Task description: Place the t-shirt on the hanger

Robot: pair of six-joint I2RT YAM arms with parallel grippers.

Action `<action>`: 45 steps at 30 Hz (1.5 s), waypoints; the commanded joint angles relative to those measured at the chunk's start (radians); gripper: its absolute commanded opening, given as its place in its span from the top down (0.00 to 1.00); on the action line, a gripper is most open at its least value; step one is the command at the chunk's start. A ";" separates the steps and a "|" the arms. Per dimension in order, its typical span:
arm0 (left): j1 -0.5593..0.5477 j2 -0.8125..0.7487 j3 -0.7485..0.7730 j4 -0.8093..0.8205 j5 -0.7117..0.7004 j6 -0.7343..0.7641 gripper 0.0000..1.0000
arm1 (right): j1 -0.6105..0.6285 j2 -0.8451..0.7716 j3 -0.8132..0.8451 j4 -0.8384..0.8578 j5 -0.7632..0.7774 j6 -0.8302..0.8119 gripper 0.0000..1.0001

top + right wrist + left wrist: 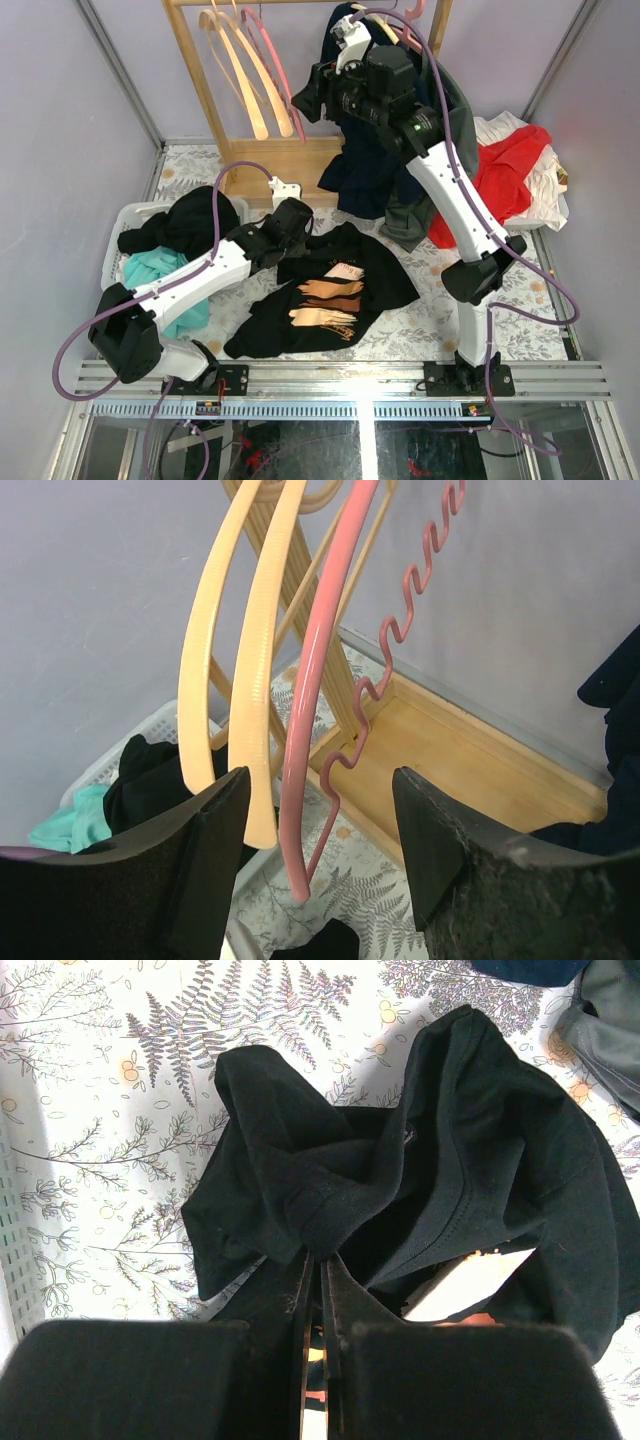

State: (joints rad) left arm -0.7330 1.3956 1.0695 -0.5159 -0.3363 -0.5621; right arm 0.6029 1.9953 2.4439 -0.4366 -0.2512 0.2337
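The black t-shirt [330, 290] lies crumpled on the fern-print table, its tan print facing up. My left gripper [296, 226] sits at its upper left edge, and in the left wrist view this gripper [322, 1258] is shut on a bunched fold of the t-shirt [480, 1160]. The pink hanger [270, 70] with the wavy bar hangs from the wooden rack. My right gripper [308, 98] is raised beside it. In the right wrist view the hanger [308, 700] hangs between the open fingers of that gripper [320, 825], touching neither.
Two cream hangers [255, 680] hang just left of the pink one on the wooden rack [200, 80]. Navy and grey garments [365, 170] hang behind the right arm. A red garment [505, 170] lies at the right. A white basket [128, 213] holds black and teal clothes.
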 commanded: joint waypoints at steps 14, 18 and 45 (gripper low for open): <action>-0.001 -0.002 0.045 0.022 -0.003 0.036 0.99 | 0.008 0.074 0.081 0.123 0.051 -0.005 0.35; -0.001 -0.005 0.049 0.015 -0.006 0.037 0.99 | 0.009 0.086 0.080 0.147 0.062 -0.002 0.36; 0.000 -0.037 0.056 -0.004 -0.017 0.064 0.98 | 0.064 0.140 0.052 0.325 0.219 -0.099 0.83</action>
State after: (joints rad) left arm -0.7330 1.3857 1.0973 -0.5327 -0.3374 -0.5194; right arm 0.6514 2.1891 2.4763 -0.2039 -0.0864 0.1795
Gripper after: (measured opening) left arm 0.020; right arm 0.230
